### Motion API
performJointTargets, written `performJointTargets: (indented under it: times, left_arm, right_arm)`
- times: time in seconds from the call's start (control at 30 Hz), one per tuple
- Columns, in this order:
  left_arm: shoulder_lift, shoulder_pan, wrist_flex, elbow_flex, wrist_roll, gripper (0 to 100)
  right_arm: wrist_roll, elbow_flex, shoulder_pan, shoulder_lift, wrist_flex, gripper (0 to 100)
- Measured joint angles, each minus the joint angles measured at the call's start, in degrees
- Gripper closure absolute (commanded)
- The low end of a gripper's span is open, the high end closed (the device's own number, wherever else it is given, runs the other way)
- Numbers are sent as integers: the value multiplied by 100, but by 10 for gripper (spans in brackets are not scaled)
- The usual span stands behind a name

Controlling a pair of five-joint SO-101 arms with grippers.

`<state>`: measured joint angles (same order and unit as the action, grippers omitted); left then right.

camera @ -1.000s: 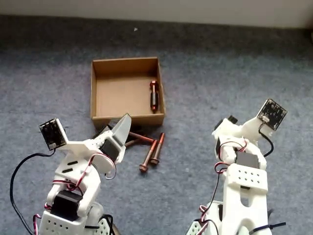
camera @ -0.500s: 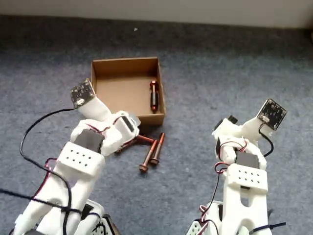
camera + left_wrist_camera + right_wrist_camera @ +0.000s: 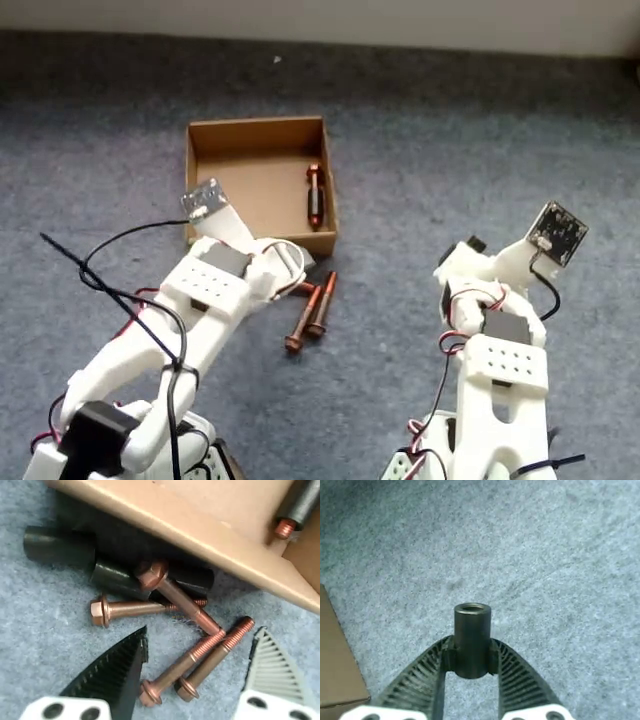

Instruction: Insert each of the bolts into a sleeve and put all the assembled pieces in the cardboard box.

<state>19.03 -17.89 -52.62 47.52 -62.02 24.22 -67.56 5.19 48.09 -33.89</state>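
Note:
Several loose copper bolts (image 3: 186, 662) lie on the carpet just in front of the cardboard box (image 3: 200, 190). Dark sleeves (image 3: 60, 546) lie against the box's front wall, and one bolt (image 3: 175, 596) rests across them. My left gripper (image 3: 202, 630) hangs open right above the bolts, with two bolts (image 3: 310, 308) lying side by side between its fingers. One assembled piece (image 3: 315, 196) lies inside the box by its right wall. My right gripper (image 3: 471, 647) is shut on a black sleeve (image 3: 472, 630) that it holds upright over bare carpet to the right.
Grey carpet covers the whole floor. The box's near corner (image 3: 335, 670) stands off to one side of my right gripper. The left arm (image 3: 210, 290) stretches over the carpet in front of the box, with its cables looping to the left.
The left arm has swung forward and lowered its gripper over the bolts in front of the box. The right arm and its sleeve have not moved.

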Motion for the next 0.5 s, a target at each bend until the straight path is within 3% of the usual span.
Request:
performJointTargets:
  times: [0.5]
  left_arm:
    - [-571,536,712,0,-53,796]
  right_arm:
    - [0,0,0,0,0,993]
